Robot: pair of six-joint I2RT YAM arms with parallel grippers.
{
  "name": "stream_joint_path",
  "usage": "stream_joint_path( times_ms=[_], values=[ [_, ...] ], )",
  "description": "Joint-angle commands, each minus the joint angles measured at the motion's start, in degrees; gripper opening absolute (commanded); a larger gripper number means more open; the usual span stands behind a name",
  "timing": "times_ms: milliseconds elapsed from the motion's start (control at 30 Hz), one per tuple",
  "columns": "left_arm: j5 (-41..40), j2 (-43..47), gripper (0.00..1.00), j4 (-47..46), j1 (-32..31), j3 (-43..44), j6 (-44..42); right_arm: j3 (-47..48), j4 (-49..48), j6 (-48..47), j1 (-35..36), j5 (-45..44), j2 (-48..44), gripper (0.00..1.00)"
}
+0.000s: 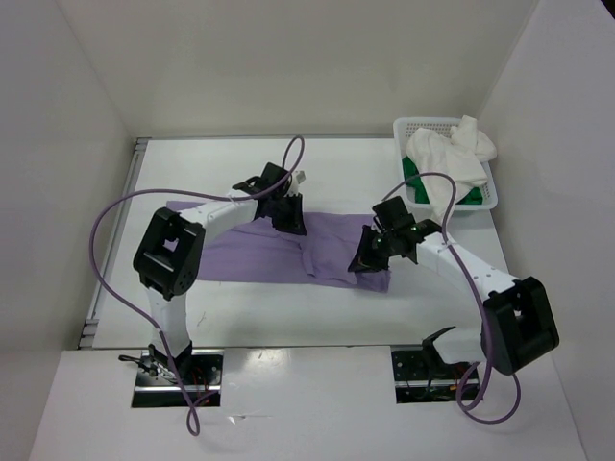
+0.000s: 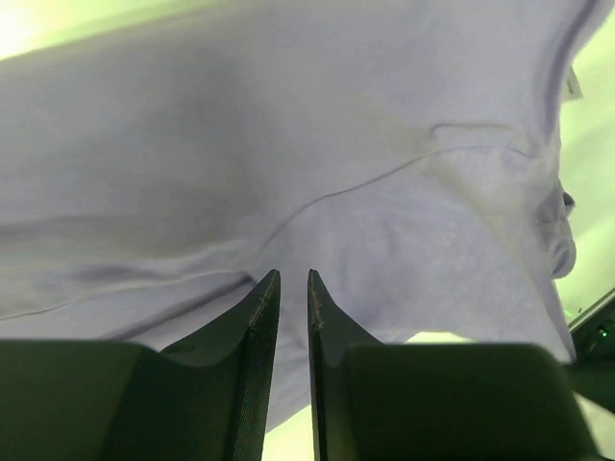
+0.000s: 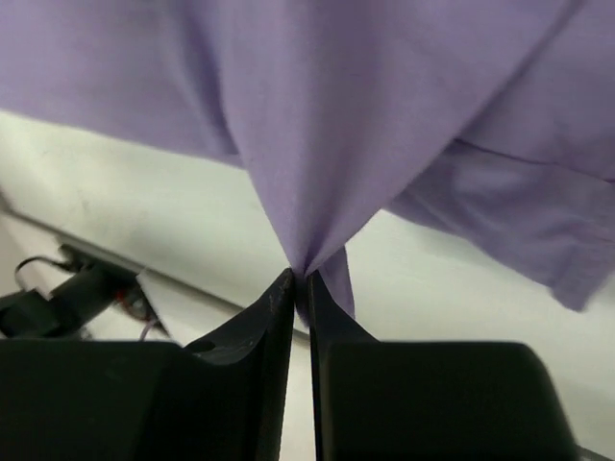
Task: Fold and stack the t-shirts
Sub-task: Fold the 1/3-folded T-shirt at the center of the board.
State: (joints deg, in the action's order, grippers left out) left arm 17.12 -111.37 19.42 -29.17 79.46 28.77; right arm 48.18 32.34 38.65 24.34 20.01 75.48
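The lavender t-shirt lies spread across the middle of the table, partly doubled over near its centre. My left gripper is at the shirt's far edge. In the left wrist view its jaws stand almost together with lavender cloth showing in the narrow gap. My right gripper is over the shirt's right part. In the right wrist view it is shut on a pinched peak of lavender cloth lifted off the table. The white t-shirt lies heaped in the basket over the green t-shirt.
The white perforated basket stands at the back right corner, against the right wall. Purple cables loop from both arms above the table. White walls close in the left, back and right sides. The arm bases sit at the near edge.
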Motion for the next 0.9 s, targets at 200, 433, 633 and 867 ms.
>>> stream_joint_path(
  times_ms=[200,433,633,867],
  values=[
    [-0.33,2.65,0.27,2.90,0.60,1.93,-3.37,-0.72,5.10,4.15,-1.05,-16.23,-2.35,0.52],
    [0.10,5.46,0.32,4.93,0.60,-2.18,-5.83,3.06,4.67,3.09,-1.05,-19.48,-3.43,0.55],
    [4.40,8.18,0.39,3.88,0.60,-8.96,-5.84,2.18,-11.84,5.81,-1.05,-24.73,4.15,0.32],
    [7.40,10.47,0.45,0.80,-1.68,-12.92,-2.06,6.39,-16.78,4.86,-5.00,-32.66,9.59,0.37]
  ],
)
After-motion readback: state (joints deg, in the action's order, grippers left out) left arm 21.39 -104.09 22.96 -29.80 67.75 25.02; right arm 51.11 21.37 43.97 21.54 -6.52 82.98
